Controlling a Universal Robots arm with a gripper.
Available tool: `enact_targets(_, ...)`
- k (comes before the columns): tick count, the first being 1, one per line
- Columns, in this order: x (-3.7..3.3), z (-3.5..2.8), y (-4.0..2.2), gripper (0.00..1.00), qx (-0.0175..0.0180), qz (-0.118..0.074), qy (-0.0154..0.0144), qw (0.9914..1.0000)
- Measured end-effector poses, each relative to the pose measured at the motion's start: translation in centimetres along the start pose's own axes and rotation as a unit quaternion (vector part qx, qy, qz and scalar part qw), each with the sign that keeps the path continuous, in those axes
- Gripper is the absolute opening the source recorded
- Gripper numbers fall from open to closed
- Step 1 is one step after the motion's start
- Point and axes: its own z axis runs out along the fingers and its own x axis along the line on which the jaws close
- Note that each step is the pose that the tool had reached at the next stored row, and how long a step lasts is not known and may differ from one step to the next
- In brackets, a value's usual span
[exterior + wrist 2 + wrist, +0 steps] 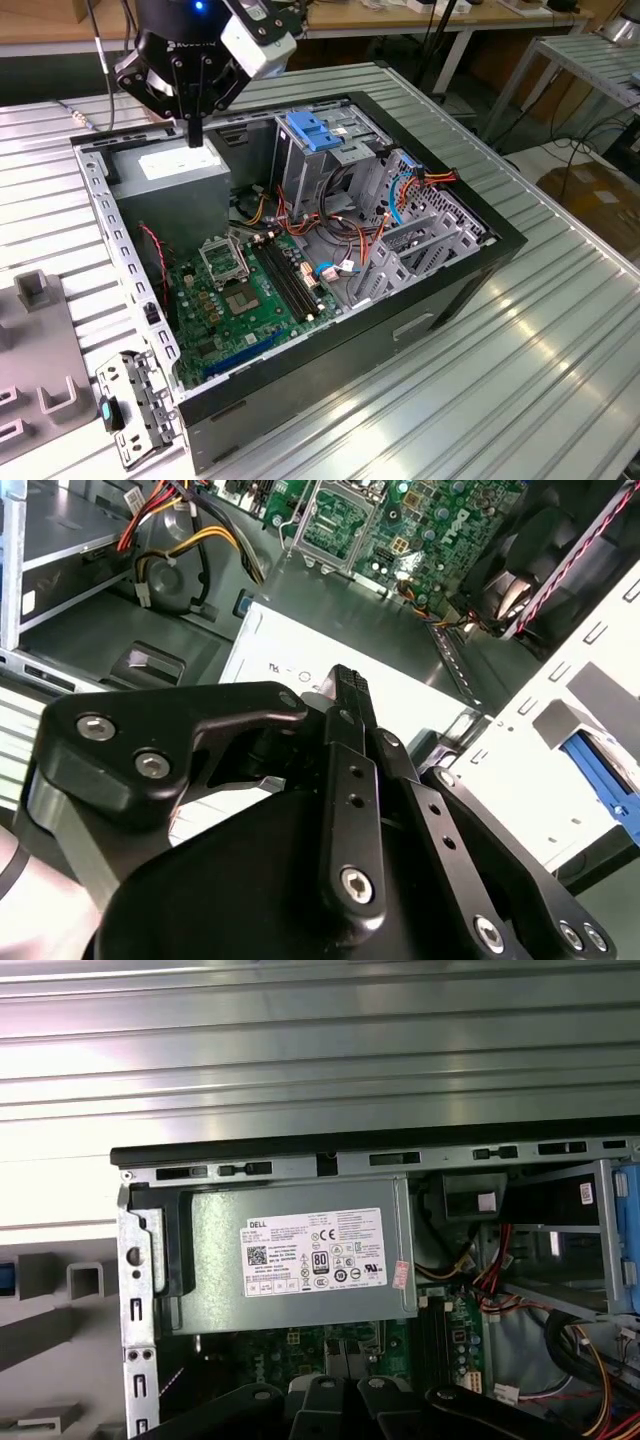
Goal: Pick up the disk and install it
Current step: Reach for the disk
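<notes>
1. While the gripper hangs just above the power-supply box, its fingers are pressed together with nothing between them.
2. The power-supply box sits in a corner of the open computer case, beside the motherboard.
3. The disk lies outside the case, beyond the perforated side rail and next to a grey fixture block. Its blue side rail shows at the frame edge in both wrist views.
4. A blue latch piece sits on top of the drive cage, well apart from the gripper.
</notes>
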Motion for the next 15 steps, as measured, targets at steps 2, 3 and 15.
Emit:
enact_targets(2, 0.08, 0.0, -0.01, 0.11, 0.0, 0.0, 0.0, 1.0)
enact_targets(3, 0.13, 0.0, -0.01, 0.11, 0.0, 0.0, 0.0, 1.0)
enact_targets(15, 0.67, -0.02, -0.05, 0.11, 0.0, 0.0, 0.0, 1.0)
